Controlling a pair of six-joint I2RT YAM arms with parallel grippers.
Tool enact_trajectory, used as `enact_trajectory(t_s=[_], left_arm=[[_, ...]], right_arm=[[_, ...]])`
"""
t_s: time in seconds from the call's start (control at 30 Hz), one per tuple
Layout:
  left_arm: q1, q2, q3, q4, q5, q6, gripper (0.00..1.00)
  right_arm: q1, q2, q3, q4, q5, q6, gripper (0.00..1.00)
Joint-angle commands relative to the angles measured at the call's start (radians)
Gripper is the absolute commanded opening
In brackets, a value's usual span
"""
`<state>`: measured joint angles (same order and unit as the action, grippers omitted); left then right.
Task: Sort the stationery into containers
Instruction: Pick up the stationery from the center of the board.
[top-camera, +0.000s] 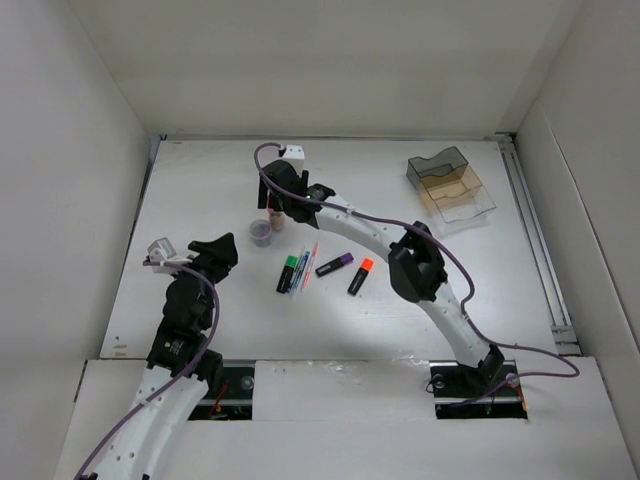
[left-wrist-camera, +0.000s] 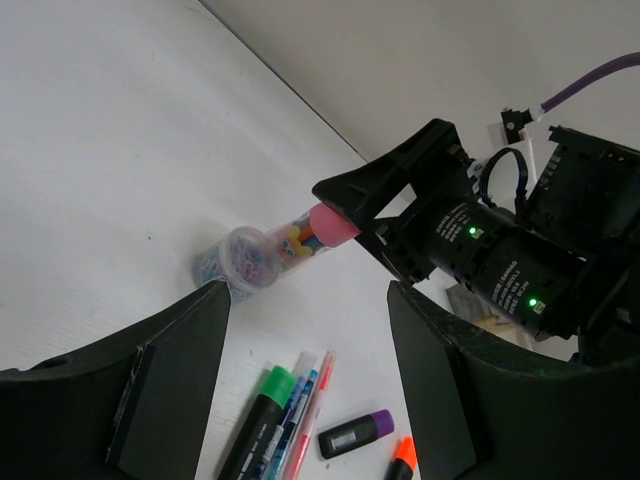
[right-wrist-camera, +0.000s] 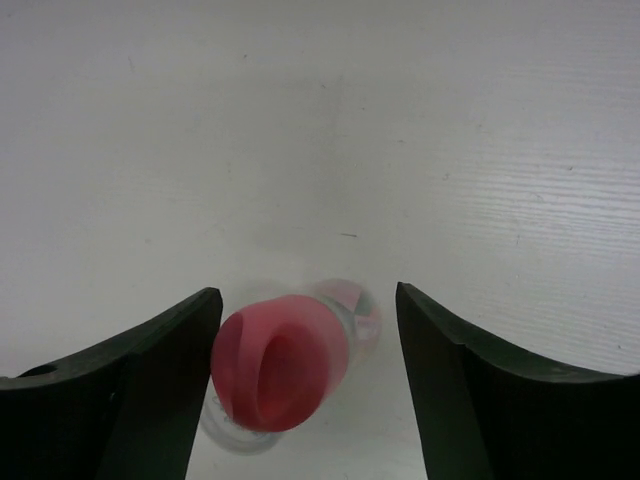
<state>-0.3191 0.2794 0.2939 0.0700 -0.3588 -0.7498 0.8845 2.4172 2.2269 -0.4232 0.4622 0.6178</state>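
Right gripper (right-wrist-camera: 308, 295), fingers spread, straddles the pink-capped glue stick (right-wrist-camera: 278, 362) at far centre-left, just beside the small round piece (top-camera: 260, 234); advise centring, the cap lying nearer one finger, before pinching and carrying it to the organizer (top-camera: 440, 160) at far right.

A pink-capped glue stick (left-wrist-camera: 318, 232) sits at centre, the right gripper's black finger (left-wrist-camera: 385, 180) over its cap. A small clear round tub (left-wrist-camera: 240, 262) is just beside it at eight o'clock. A green-and-black highlighter (left-wrist-camera: 262, 425) and a purple-and-black marker (left-wrist-camera: 355, 436) lie at six.
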Motion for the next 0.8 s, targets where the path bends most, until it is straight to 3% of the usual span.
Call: enact_trajectory(t_s=[0.0,0.1,0.13,0.17,0.2,0.4,0.53,0.77], left_arm=[[-0.003,0.020,0.002,0.036,0.006,0.003,0.61],[-0.003,0.020,0.002,0.036,0.006,0.003,0.61],[-0.003,0.020,0.002,0.046,0.006,0.003,0.61],[-0.003,0.011,-0.007,0.047,0.006,0.003,0.63],[-0.003,0.010,-0.007,0.047,0.006,0.003,0.63],[-0.003,0.010,-0.006,0.047,0.017,0.003,0.63],[-0.003,0.010,-0.006,0.051,0.031,0.003,0.63],[-0.003,0.044,0.004,0.085,0.107,0.021,0.63]], right_arm=[[0.005,0.002,0.054,0.011,-0.045,-0.007,0.74],[0.005,-0.016,0.018,0.000,-0.036,0.002,0.74],[0.005,-0.026,-0.002,0.009,-0.036,0.002,0.69],[0.005,-0.036,-0.019,0.018,-0.016,0.002,0.50],[0.005,-0.047,-0.051,0.040,-0.004,0.002,0.44],[-0.028,-0.130,-0.124,0.049,0.007,0.055,0.23],[-0.094,-0.231,-0.210,0.083,0.039,0.092,0.22],[-0.410,-0.481,-0.351,0.115,0.061,0.137,0.22]])
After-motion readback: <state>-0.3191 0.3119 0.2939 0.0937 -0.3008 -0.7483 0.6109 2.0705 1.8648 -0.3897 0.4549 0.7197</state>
